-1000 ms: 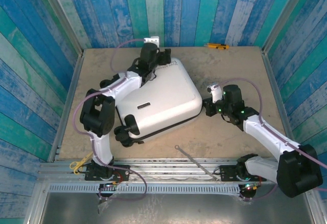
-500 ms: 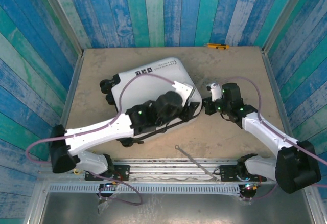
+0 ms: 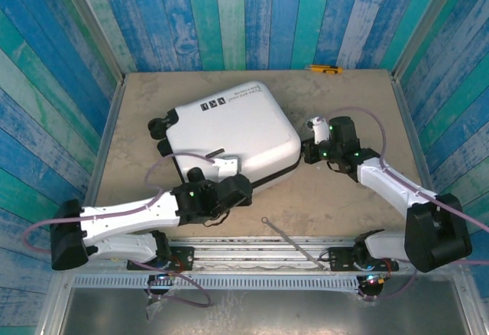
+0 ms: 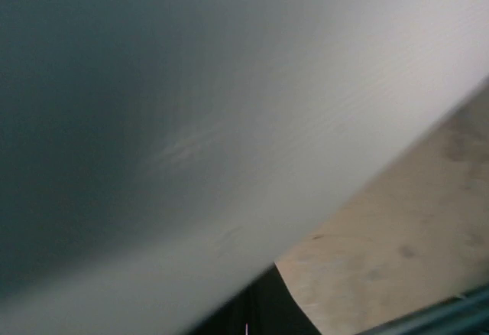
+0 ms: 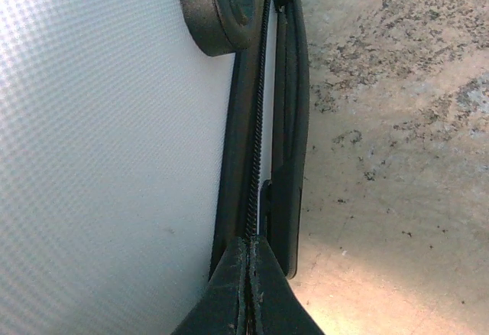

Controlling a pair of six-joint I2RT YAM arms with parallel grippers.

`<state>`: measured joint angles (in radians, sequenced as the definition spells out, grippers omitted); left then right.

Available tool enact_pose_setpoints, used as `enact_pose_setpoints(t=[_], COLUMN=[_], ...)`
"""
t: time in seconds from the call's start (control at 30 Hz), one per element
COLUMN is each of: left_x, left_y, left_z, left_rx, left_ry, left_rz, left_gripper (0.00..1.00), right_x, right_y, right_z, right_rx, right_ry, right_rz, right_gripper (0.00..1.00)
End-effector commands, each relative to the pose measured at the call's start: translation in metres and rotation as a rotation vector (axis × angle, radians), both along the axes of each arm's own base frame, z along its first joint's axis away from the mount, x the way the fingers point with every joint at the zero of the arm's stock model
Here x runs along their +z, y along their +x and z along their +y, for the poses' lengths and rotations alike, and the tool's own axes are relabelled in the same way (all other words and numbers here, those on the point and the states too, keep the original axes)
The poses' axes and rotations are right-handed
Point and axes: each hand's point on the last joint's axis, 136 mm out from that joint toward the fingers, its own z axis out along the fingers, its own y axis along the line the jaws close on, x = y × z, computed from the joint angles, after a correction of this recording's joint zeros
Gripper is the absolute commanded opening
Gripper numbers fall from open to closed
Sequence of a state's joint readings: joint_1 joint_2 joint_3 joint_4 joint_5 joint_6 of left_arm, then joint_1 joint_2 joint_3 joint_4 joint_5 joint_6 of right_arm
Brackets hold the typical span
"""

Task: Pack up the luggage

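Observation:
The luggage [image 3: 229, 132] is a white hard-shell suitcase lying closed and flat on the table, its black wheels [image 3: 159, 130] at the left. My left gripper [image 3: 243, 188] is low at the case's front edge. In the left wrist view the blurred white shell [image 4: 191, 121] looms close, with the dark tip of the gripper [image 4: 256, 312] at the bottom, shut. My right gripper [image 3: 306, 151] is at the case's right corner. Its fingers [image 5: 229, 289] are pressed together, tips against the black zipper seam [image 5: 256, 159] beside the shell [image 5: 99, 121].
A yellow pen [image 3: 325, 68] lies at the table's back edge. A thin metal rod [image 3: 286, 235] lies near the front edge between the arm bases. Blue plank walls close in the table on three sides. Bare tabletop [image 3: 344, 205] lies right of the case.
The left arm swung from the case's back corner down to its front edge, and its gripper closed. The case hardly turned, its wheels staying at the left side. The right gripper stayed shut.

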<state>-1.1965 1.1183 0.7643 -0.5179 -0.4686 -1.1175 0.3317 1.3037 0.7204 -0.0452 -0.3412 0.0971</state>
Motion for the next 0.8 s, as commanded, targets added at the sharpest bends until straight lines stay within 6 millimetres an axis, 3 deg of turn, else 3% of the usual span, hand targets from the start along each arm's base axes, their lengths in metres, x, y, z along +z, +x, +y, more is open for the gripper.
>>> enact_pose_setpoints(t=[0.0, 0.17, 0.3, 0.4, 0.63, 0.7, 0.77], left_x=[-0.038, -0.059, -0.042, -0.024, -0.006, 0.012, 0.045], left_y=[0.015, 0.014, 0.031, 0.054, 0.134, 0.156, 0.173], left_z=[0.086, 0.129, 0.173, 0.193, 0.209, 0.205, 0.191], left_rx=[0.319, 0.418, 0.521, 0.547, 0.529, 0.512, 0.458], left_ry=[0.141, 0.088, 0.112, 0.124, 0.13, 0.126, 0.08], left_rz=[0.024, 0.052, -0.002, -0.039, -0.033, -0.078, -0.151], left_gripper=[0.0, 0.0, 0.0, 0.0, 0.0, 0.0, 0.0], right_x=[-0.01, -0.012, -0.013, -0.013, -0.018, -0.021, -0.025], right_y=[0.006, 0.012, 0.015, 0.015, 0.008, 0.006, 0.004], right_z=[-0.009, -0.011, -0.009, 0.001, 0.024, 0.03, 0.037], right_rx=[-0.013, -0.01, 0.005, 0.044, 0.124, 0.144, 0.163], right_ry=[-0.063, -0.064, -0.049, -0.006, 0.113, 0.133, 0.147], right_rz=[0.01, 0.018, 0.03, 0.043, 0.088, 0.104, 0.121], right_gripper=[0.0, 0.0, 0.0, 0.0, 0.0, 0.0, 0.0])
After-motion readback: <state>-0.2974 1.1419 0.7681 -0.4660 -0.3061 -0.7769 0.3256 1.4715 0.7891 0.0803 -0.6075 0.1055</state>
